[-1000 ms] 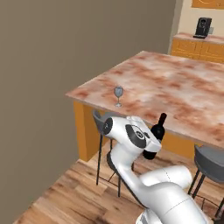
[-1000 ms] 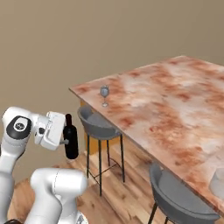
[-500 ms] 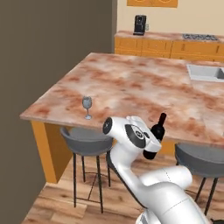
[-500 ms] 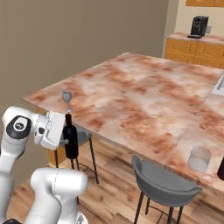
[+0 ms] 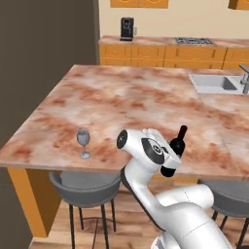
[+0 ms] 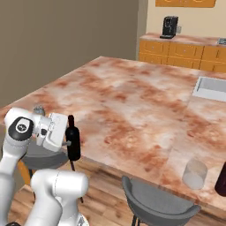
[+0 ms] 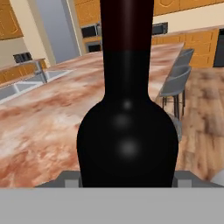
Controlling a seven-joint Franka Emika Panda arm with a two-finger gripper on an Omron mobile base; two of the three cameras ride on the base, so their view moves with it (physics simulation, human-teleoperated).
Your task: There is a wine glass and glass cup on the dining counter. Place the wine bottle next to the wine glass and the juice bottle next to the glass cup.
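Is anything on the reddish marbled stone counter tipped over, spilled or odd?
Nothing stands out. The small clear stemmed glass stands upright near the counter's edge, and the slim black bottle is upright in the gripper, off the counter.

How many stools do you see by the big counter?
4. One stool sits under the counter below the wine glass, one near the glass cup, two farther along the counter in the hand view. More may be hidden.
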